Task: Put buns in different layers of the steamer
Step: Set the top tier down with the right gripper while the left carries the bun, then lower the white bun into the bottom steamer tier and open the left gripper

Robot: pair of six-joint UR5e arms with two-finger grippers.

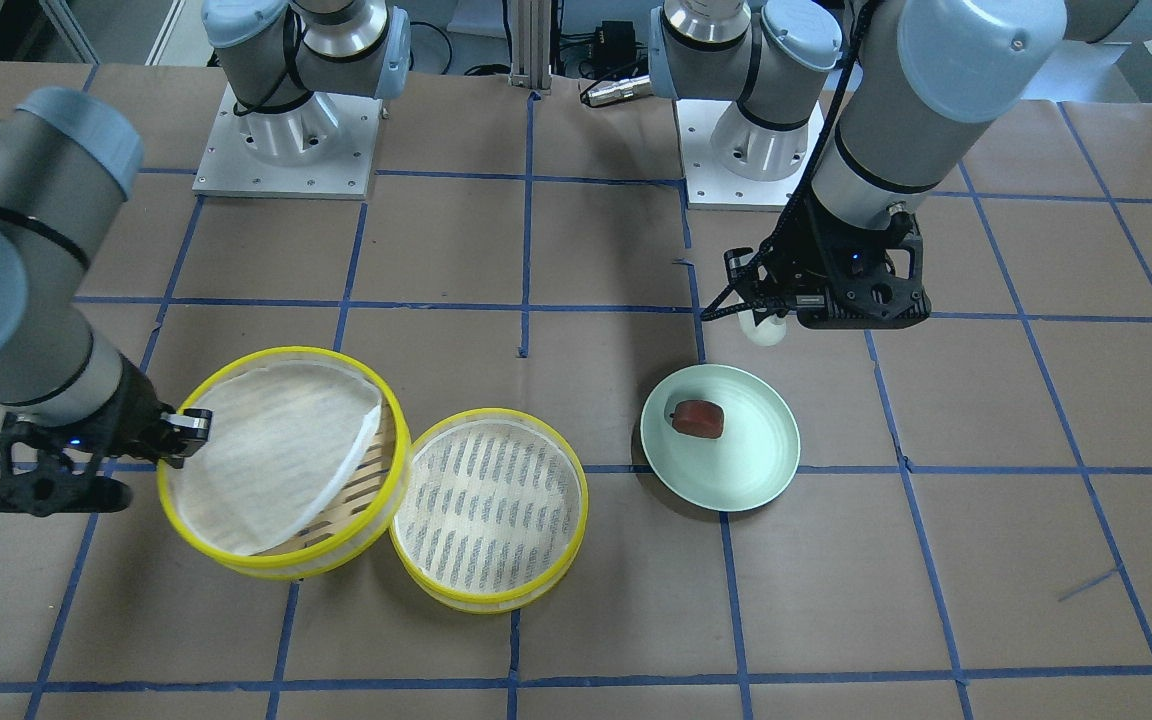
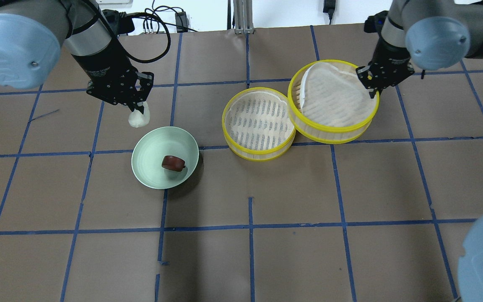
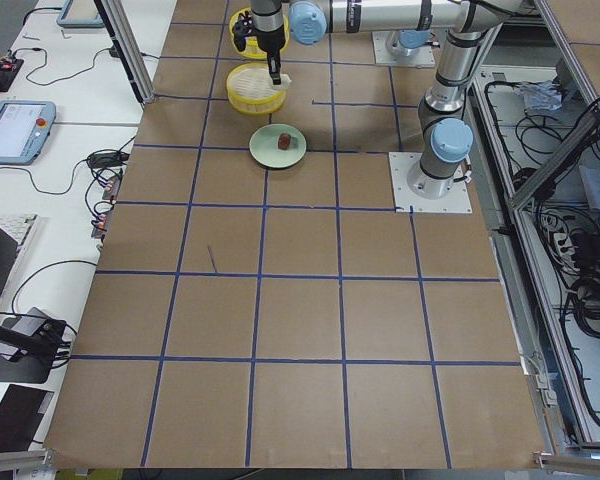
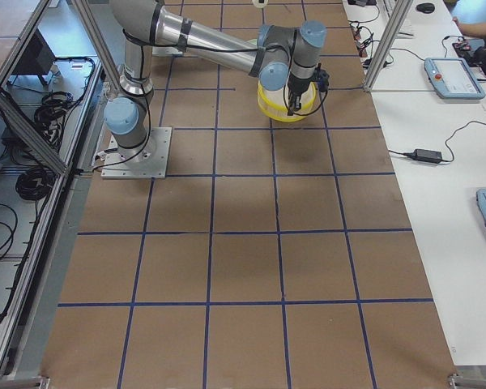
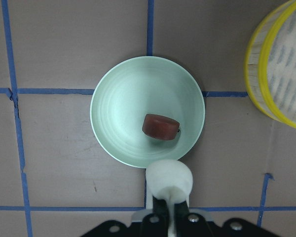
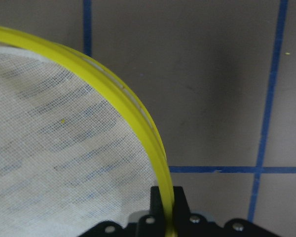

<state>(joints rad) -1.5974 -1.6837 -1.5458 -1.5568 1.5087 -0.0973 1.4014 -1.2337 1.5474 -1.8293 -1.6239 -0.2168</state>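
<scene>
White dough shows between the fingers of the left gripper (image 2: 138, 108), which is closed on the white bun (image 2: 139, 118). It hangs clear of the table (image 2: 266, 260), just above the upper-left edge of the pale green plate (image 2: 151, 147) in the overhead view. That position suggests a bun being carried from the plate toward the steamer at centre and upper right.

The right gripper (image 2: 372, 86) is clamped on the yellow rim of the held tier (image 2: 338, 134) at upper right. The right wrist view shows that rim curving down between its fingers. It probably keeps this tier aside so the free tier (image 2: 259, 156) beside it stays open for loading. The held tier overlaps the free tier's rim, but it is raised, not resting there.

Neither tier holds a bun. Each has only a mesh cloth (image 2: 333, 98), folded back in the held tier to bare wooden slats (image 1: 364, 482). The plate holds only the reddish-brown bun (image 2: 173, 163), lying right of its centre.
</scene>
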